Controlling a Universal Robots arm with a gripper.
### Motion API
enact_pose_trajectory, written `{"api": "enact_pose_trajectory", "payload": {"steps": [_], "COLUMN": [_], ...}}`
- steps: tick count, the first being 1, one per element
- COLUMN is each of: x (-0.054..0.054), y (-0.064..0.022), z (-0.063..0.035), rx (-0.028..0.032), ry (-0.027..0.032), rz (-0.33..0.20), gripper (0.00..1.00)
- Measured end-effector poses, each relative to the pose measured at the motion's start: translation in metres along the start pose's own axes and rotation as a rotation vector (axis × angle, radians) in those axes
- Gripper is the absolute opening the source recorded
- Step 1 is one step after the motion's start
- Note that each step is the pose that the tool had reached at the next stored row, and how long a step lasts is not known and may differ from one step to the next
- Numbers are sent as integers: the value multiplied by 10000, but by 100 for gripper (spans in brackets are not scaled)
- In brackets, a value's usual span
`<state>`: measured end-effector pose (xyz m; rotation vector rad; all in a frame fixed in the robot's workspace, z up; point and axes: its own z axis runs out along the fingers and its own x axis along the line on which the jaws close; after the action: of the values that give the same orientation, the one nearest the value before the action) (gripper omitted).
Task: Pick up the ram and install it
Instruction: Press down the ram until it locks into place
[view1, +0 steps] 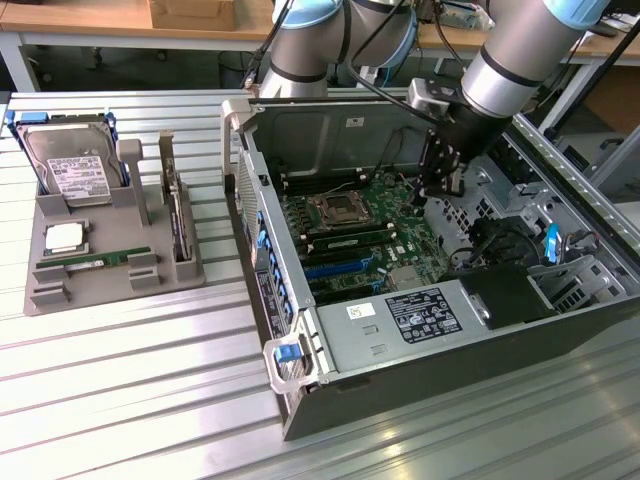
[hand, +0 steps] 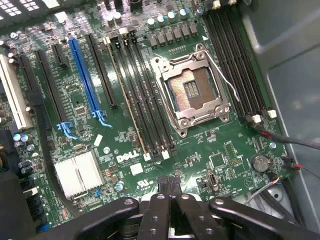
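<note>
The motherboard (hand: 200, 145) was dark green, speckled with silver solder points and small silver capacitors. One long slot (hand: 85, 75) at ten o'clock of the silver processor socket (hand: 192, 90) was bright blue; most other slots were black. The gripper (hand: 169, 182) was matt black. On the grey tray (view1: 90, 285), the ram (view1: 95, 260) was green with a white sticker. The computer case (view1: 420, 385) was black with blue clips.
</note>
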<state>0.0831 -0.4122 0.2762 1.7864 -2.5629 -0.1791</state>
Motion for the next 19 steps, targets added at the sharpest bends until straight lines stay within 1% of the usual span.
{"api": "enact_pose_trajectory", "payload": {"steps": [2,4,6,12,16,18,19], "x": [0,0,0,0,0,0,0], "y": [0,0,0,-1,-1,-1,-1], "z": [1,2,3,5,8,8,8], "rx": [32,55,85,154,219,230,242], "ry": [-58,-100,-155,-279,-400,-421,-444], "rz": [569,981,1529,2753,3937,4148,4366], "gripper": [10,10,10,10,10,10,10]}}
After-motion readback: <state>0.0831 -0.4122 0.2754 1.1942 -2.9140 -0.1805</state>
